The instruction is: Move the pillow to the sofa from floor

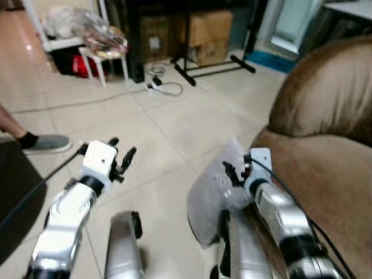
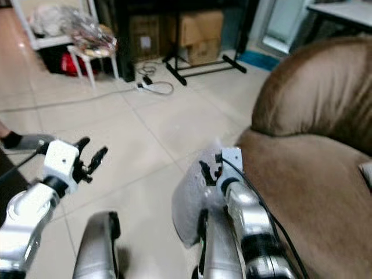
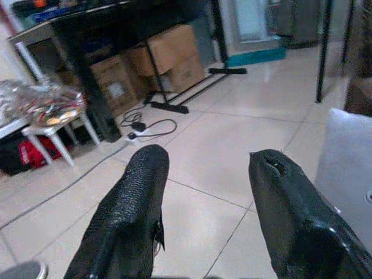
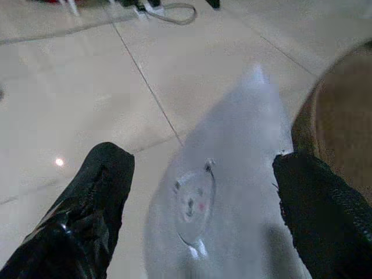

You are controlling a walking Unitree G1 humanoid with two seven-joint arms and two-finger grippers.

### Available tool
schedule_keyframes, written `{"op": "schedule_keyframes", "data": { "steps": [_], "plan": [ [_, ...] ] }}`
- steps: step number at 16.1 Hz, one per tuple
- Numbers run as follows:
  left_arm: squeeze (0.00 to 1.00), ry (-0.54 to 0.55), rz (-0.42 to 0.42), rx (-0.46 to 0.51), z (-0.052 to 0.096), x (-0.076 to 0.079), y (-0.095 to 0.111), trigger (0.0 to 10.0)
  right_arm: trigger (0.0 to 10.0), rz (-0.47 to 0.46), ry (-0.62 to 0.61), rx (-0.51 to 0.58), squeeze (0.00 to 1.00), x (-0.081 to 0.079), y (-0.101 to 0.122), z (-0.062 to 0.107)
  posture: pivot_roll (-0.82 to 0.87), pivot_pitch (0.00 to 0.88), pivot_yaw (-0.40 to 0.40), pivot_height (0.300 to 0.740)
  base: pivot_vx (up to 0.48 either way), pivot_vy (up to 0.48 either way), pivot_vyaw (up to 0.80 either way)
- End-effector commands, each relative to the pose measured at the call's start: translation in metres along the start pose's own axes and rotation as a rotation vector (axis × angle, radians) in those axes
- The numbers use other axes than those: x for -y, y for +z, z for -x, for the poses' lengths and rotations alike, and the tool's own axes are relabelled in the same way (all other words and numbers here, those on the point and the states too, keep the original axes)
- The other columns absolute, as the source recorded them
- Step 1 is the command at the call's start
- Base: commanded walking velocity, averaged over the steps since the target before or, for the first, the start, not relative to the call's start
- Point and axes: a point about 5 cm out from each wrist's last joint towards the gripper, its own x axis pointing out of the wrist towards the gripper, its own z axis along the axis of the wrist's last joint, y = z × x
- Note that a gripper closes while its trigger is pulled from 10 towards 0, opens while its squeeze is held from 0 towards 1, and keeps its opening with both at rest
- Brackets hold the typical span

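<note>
A pale grey pillow (image 1: 208, 203) stands on edge on the tiled floor and leans against the front of the brown sofa (image 1: 331, 168). My right gripper (image 1: 237, 167) is right at the pillow's upper part, beside the sofa edge. It is open: in the right wrist view the pillow (image 4: 244, 145) lies between and just beyond its spread fingers (image 4: 99, 197). My left gripper (image 1: 123, 148) hovers open over bare floor to the left of the pillow, with nothing in it. An edge of the pillow (image 3: 349, 163) shows past its fingertips.
A person's foot in a grey shoe (image 1: 45, 143) rests on the floor at the left, next to a dark object (image 1: 14, 192). Further back are a white stool with bags (image 1: 104, 49), cardboard boxes (image 1: 203, 35), a black stand (image 1: 212, 67) and a cable (image 1: 164, 87).
</note>
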Motion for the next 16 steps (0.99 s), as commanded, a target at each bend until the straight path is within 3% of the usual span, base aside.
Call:
{"op": "schedule_keyframes", "data": {
  "steps": [1, 2, 3, 4, 6, 9, 10, 11, 14, 16],
  "plan": [
    [0.00, -0.024, -0.016, 0.014, -0.005, -0.004, 0.003, 10.0, 10.0, 0.017, -0.008, 0.007, 0.00, 0.000, 0.002, -0.006, 0.03, 0.000, -0.044, 0.436, 0.000, 0.000, 0.00],
    [0.00, -0.056, 0.010, 0.049, -0.011, -0.002, 0.010, 10.0, 10.0, 0.047, -0.006, 0.021, 0.98, 0.000, 0.005, -0.010, 0.03, 0.000, -0.046, 0.436, 0.000, 0.000, 0.00],
    [0.00, -0.105, 0.031, 0.068, -0.013, 0.005, 0.014, 10.0, 10.0, 0.019, -0.029, 0.035, 1.00, 0.002, 0.008, -0.012, 0.03, 0.000, -0.047, 0.436, 0.000, 0.000, 0.00],
    [0.00, -0.147, 0.044, 0.079, -0.014, 0.011, 0.016, 10.0, 10.0, -0.004, -0.044, 0.047, 1.00, 0.004, 0.010, -0.013, 0.03, 0.000, -0.047, 0.436, 0.000, 0.000, 0.00],
    [0.00, -0.428, 0.085, 0.077, -0.010, 0.048, 0.020, 10.0, 10.0, -0.041, -0.104, 0.094, 1.00, 0.011, 0.019, -0.018, 0.04, 0.000, -0.042, 0.436, 0.000, 0.000, 0.00],
    [0.00, -0.561, 0.106, 0.030, 0.002, 0.062, 0.014, 10.0, 10.0, 0.018, -0.203, 0.005, 1.00, 0.016, 0.010, -0.023, 0.03, 0.021, -0.020, 0.436, 0.000, 0.000, 0.00],
    [0.00, -0.581, 0.112, 0.011, 0.009, 0.065, 0.011, 10.0, 10.0, 0.061, -0.201, -0.085, 0.85, 0.014, -0.002, -0.023, 0.04, 0.050, -0.024, 0.436, 0.000, 0.000, 0.00],
    [0.00, -0.592, 0.117, 0.001, 0.013, 0.067, 0.010, 10.0, 10.0, 0.082, -0.188, -0.129, 0.00, 0.012, -0.010, -0.022, 0.04, 0.059, -0.028, 0.436, 0.000, 0.000, 0.00],
    [0.00, -0.598, 0.134, -0.023, 0.022, 0.070, 0.009, 10.0, 10.0, 0.093, -0.198, -0.171, 0.00, 0.012, -0.025, -0.019, 0.05, 0.099, -0.035, 0.436, 0.000, 0.000, 0.00],
    [0.00, -0.598, 0.139, -0.043, 0.029, 0.072, 0.007, 10.0, 2.7, 0.055, -0.247, -0.165, 0.00, 0.017, -0.028, -0.017, 0.05, 0.128, -0.040, 0.436, 0.000, 0.000, 0.00]
  ]
}}
